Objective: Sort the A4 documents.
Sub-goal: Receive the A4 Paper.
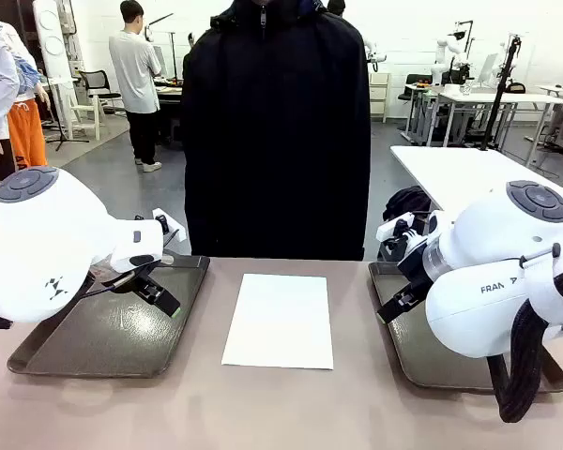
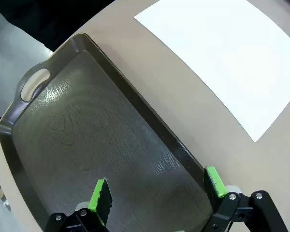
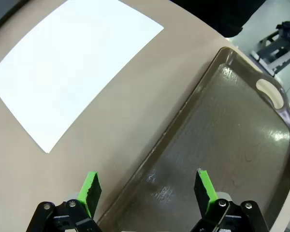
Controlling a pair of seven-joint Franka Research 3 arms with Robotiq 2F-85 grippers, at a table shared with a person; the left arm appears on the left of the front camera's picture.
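Tan bench (image 1: 281, 412), dark left tray (image 1: 113, 333) and dark right tray (image 1: 413, 364) lying flat at its ends, handle slot (image 2: 35, 83) in each far rim, person in black coat (image 1: 277, 131) standing at far edge, white tables (image 1: 460, 173) and black bag (image 1: 408, 202) beyond

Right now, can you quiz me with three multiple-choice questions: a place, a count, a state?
1. Where is the white paper? A) between the left tray and the right tray B) inside a tray C) in a hand
2. How many dark trays? A) one B) two C) three
3. The left gripper is: A) open B) shut on paper C) shut on a tray
Answers: A, trays flank it; B, one each side; A, green pads stand apart.
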